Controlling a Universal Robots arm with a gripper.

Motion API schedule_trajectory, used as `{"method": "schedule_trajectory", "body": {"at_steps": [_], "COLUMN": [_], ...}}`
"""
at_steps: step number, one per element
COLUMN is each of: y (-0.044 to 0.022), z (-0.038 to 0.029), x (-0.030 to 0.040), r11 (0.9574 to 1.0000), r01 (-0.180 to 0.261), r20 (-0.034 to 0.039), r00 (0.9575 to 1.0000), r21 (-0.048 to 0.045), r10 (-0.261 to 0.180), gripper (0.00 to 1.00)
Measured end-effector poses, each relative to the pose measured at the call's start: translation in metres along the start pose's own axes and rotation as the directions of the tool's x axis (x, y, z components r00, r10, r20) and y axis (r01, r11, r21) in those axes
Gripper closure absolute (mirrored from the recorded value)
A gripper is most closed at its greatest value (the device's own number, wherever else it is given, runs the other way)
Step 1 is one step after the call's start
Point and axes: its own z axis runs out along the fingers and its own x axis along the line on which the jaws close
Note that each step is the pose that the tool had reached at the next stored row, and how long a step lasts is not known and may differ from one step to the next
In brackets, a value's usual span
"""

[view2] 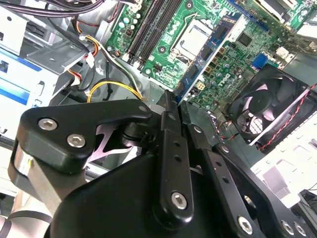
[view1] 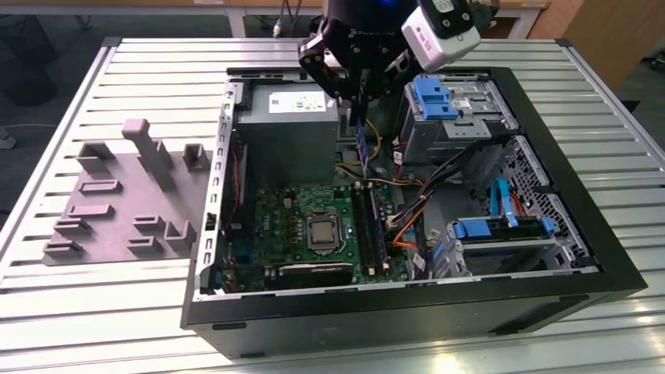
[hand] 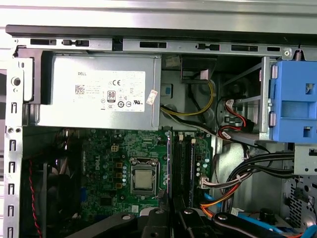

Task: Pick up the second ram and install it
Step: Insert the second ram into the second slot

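My gripper (view1: 359, 101) hangs over the open computer case, shut on the second ram (view1: 360, 139). The stick is a thin, dark blue-green board held edge-on and pointing down. In the second wrist view the ram (view2: 210, 52) runs out from between the black fingers (view2: 171, 124) towards the green motherboard (view2: 218, 79). In the first wrist view the ram (hand: 169, 163) is a thin dark line above the long black memory slots (hand: 184, 166). It hovers over the far end of the slots (view1: 372, 226), apart from the board. I cannot tell whether a slot holds a stick.
The grey power supply (view1: 286, 125) stands beside the gripper on the exterior view's left. Blue drive brackets (view1: 431, 97) and cable bundles (view1: 437, 195) crowd the right. A black fan (view2: 272, 106) sits at the board's edge. A grey fixture plate (view1: 124, 195) lies outside the case.
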Motion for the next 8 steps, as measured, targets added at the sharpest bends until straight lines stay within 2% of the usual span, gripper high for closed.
{"method": "schedule_trajectory", "body": {"at_steps": [7, 8], "y": [-0.0001, -0.0001], "z": [0.0024, 0.0066], "x": [0.0000, -0.0001], "r11": [1.0000, 1.0000], "r01": [0.000, 0.000], "r20": [0.0000, 0.0000], "r00": [1.0000, 1.0000], "r21": [0.0000, 0.0000], "r10": [0.000, 0.000], "gripper": [0.86, 0.86]}}
